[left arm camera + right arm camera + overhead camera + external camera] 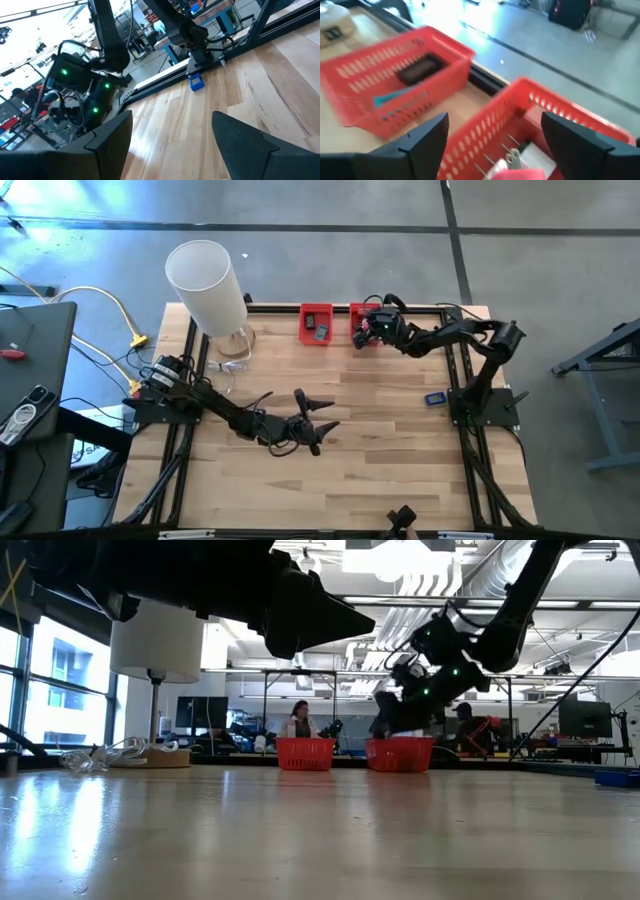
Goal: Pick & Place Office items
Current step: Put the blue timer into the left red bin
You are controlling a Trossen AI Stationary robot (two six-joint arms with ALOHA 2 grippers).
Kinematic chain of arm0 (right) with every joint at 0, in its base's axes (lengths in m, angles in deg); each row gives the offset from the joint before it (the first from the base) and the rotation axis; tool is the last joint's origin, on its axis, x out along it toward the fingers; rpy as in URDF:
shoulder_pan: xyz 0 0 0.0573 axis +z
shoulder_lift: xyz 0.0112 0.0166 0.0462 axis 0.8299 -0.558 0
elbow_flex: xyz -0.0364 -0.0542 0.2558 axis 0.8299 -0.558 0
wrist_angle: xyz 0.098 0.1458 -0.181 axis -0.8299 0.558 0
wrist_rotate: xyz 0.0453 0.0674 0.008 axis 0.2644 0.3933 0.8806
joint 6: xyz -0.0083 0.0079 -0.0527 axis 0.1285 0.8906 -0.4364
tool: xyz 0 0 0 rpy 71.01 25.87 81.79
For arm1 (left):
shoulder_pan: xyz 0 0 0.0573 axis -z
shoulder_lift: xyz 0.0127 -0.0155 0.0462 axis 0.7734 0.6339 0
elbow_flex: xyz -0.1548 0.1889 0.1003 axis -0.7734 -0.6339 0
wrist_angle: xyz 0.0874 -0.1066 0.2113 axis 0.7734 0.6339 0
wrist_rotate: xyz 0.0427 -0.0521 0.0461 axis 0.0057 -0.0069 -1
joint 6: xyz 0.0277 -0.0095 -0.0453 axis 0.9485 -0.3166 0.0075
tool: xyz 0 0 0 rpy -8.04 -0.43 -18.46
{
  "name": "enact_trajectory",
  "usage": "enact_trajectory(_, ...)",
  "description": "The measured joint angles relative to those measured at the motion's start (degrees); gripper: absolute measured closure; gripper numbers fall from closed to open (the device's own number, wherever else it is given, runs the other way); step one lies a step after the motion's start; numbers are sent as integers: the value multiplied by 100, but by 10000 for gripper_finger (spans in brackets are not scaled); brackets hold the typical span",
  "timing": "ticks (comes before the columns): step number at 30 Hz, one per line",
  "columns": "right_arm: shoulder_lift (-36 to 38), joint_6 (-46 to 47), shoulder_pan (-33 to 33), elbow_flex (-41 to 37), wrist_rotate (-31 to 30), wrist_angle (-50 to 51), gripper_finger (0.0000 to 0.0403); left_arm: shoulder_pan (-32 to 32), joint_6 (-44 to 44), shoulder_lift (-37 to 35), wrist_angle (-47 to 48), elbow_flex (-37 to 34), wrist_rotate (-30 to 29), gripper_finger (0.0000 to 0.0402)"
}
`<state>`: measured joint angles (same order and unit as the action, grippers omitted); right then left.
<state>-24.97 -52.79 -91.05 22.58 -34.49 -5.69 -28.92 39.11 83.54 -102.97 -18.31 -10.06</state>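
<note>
No brand, label or writing can be read in any view. At far left of the overhead view a tall white cylinder [207, 285] stands at the table's [380, 480] back-left corner.

The left gripper [312, 423] hovers over bare wood near the table's middle, its fingers [107, 142] spread apart and holding nothing; no office item lies beside it.

Farther right, at the back edge, sit two red bins side by side. The left bin [316, 323] holds a dark flat piece [418, 68] and a teal piece [387, 98]. The right bin [545, 117] lies directly under the right gripper [366, 330], whose fingers [427, 135] stand parted with nothing between them. Inside this bin, just below the gripper, are a small metal piece [512, 157], a white piece [535, 150] and a pink-red shape [517, 174]; blur leaves what they are uncertain.

At the right of the table a small blue piece [434, 398] rests on the wood near the right arm's base, well apart from both grippers. The level view shows people [299, 721] in the room behind the bins.
</note>
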Motion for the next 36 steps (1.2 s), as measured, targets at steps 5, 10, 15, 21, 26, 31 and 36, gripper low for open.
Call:
enact_trajectory(5,528,-303,269,0,-3,162,92,0,-9,0,12,0,-2,137)
enact_trajectory(10,1314,-712,801,0,-34,1050,95,0,-113,0,48,0,-2,137)
enact_trajectory(15,2036,-945,1577,0,-342,2504,92,0,-420,0,224,-2,-4,137)
enact_trajectory(21,2810,-518,2819,0,-1837,3734,93,58,-560,0,448,-2,-4,137)
enact_trajectory(26,3350,216,3853,0,-2217,4368,92,163,-591,0,503,-2,-2,137)
enact_trajectory(31,3575,1084,4754,0,-2155,4686,95,257,-591,0,507,-2,-2,137)
enact_trajectory(36,3569,1307,5583,0,-2095,4886,96,365,-589,0,507,-2,-2,137)
